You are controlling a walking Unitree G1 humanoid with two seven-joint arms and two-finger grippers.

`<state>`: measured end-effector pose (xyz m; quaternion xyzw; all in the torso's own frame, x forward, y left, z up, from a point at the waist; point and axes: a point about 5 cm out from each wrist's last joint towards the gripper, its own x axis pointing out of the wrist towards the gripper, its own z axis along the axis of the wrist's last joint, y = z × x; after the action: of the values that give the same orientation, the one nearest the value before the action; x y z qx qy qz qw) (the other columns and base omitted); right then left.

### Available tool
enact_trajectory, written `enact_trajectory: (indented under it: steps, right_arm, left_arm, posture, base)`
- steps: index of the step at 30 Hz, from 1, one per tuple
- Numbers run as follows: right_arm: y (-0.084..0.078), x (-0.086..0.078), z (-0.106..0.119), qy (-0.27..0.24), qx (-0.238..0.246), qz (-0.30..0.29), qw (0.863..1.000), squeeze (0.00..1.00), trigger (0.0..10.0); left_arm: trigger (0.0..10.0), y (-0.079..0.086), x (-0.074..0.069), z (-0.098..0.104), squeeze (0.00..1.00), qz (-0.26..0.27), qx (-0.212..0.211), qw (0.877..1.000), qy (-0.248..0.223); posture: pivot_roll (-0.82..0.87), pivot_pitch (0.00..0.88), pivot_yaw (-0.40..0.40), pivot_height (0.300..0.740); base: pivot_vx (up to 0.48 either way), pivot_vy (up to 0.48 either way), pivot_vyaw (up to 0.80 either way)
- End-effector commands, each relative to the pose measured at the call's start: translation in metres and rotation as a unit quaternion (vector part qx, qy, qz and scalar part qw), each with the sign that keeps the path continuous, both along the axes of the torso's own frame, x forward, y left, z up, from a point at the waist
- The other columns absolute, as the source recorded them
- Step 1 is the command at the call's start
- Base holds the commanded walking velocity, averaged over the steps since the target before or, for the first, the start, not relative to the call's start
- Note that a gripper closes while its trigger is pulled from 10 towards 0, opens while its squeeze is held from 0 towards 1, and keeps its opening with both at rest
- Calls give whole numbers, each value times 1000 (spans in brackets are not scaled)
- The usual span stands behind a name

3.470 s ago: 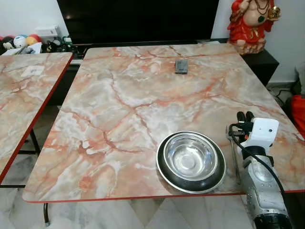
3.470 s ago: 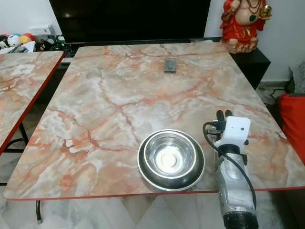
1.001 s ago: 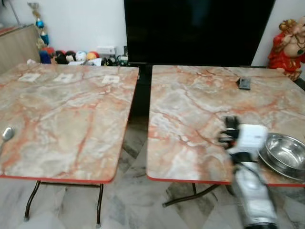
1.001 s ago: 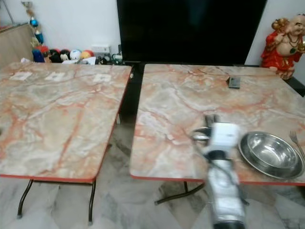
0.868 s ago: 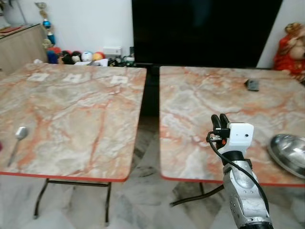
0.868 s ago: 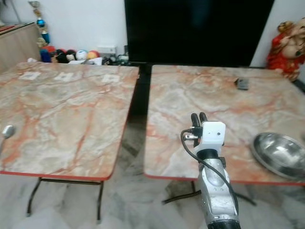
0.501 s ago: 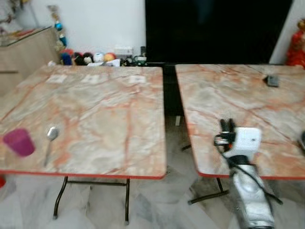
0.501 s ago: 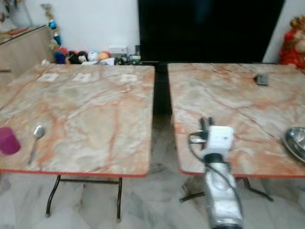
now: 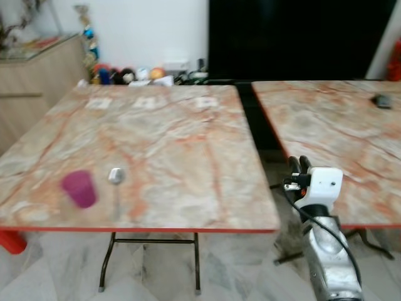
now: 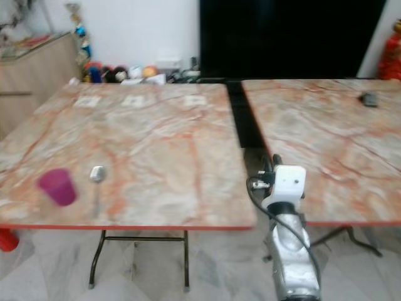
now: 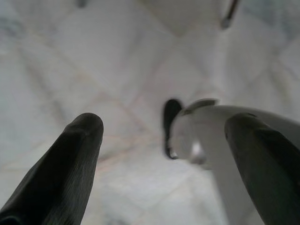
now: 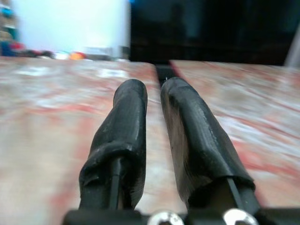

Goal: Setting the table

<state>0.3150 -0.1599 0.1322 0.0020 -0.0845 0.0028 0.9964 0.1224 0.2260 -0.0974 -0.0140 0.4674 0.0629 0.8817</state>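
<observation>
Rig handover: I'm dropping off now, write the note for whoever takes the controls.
Right hand: raised between the two tables, fingers shut, empty.
Left hand: hanging over the floor, open, empty.
Purple cup and spoon sit side by side near the front edge of the left table.
Done: nothing judged from this view.
Left: pick up the cup and spoon and set them out.

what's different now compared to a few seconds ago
The camera has swung to the robot's left: the bowl and plate on the right table have left the picture, and the left table with a pink cup and a spoon has come in. The right gripper stays raised in front, shut and empty. Nothing was picked up or set down.
</observation>
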Motion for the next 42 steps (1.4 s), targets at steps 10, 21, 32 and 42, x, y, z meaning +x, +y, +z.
enact_trajectory:
  steps: [10, 21, 32, 42]
  right_arm:
    - [-9, 1, 3, 0, -3, -12, 1000, 0, 10000]
    - [-8, 2, 3, 1, -2, -12, 1000, 0, 10000]
    - [-7, 2, 3, 4, -2, -11, 1000, 0, 10000]
    - [-11, 1, -3, 18, -6, -18, 1000, 0, 10000]
  left_arm:
    - [10000, -6, -1, -1, 0, 0, -5, 1000, 0]
    - [10000, -6, -1, -1, 0, 3, -4, 1000, -1]
    - [10000, -5, -1, -1, 0, 3, 0, 1000, -5]
    - [10000, -6, -1, -1, 0, 0, -2, 1000, -6]
  posture:
    - [-15, 4, -9, 740]
    - [-12, 11, -11, 740]
    - [-7, 24, -14, 740]
    - [-7, 32, -15, 740]
  base:
    - [0, 480, 0]
    - [0, 480, 0]
    - [0, 152, 0]
    - [0, 0, 0]
